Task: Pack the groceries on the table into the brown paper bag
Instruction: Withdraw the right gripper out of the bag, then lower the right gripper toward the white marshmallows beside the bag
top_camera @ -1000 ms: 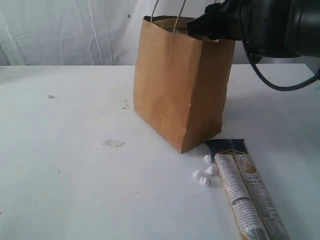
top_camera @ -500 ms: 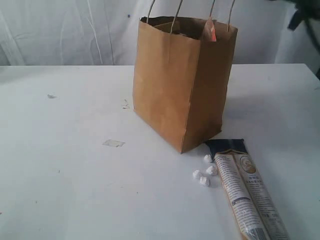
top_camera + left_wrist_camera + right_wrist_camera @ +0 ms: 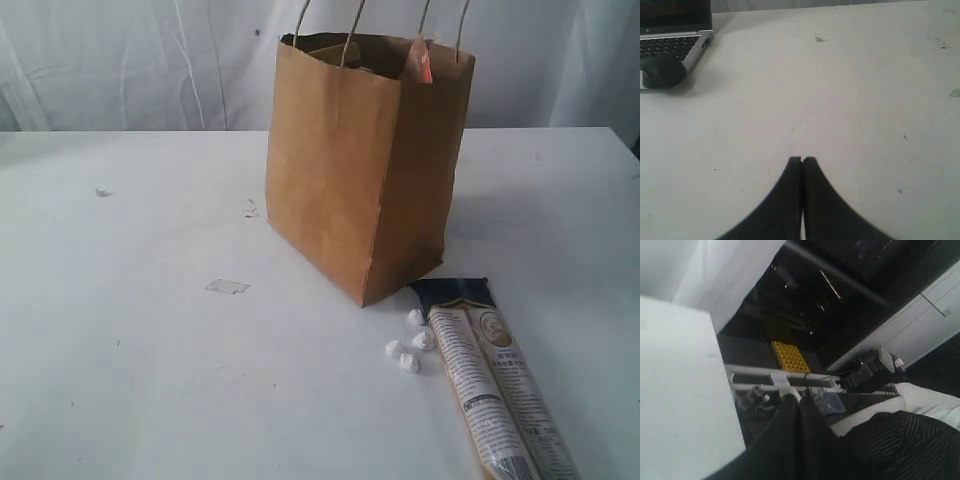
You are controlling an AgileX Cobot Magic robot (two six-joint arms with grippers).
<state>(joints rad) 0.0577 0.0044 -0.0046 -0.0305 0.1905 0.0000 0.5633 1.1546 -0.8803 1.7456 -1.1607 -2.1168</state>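
A white curtain point(image 3: 120, 60) hangs in loose folds behind where I work, evenly and softly lit. Out on my right the room turns dark and shadowed: a yellow gridded crate point(image 3: 790, 356) stands beside white rails point(image 3: 760, 373), with pale cabinet doors point(image 3: 940, 295) near them.

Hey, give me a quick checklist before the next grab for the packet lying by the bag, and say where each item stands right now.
1. Brown paper bag upright, mouth open: ok.
2. Long beige printed packet lying free on the table, nothing on top: ok.
3. Right gripper open for a grasp: not ok, shut and pointing past the table's edge.
4. Left gripper open: not ok, shut over bare table.
5. Small white lumps clear of the packet: not ok, right beside its dark end.
6. Room inside the bag: cannot tell.
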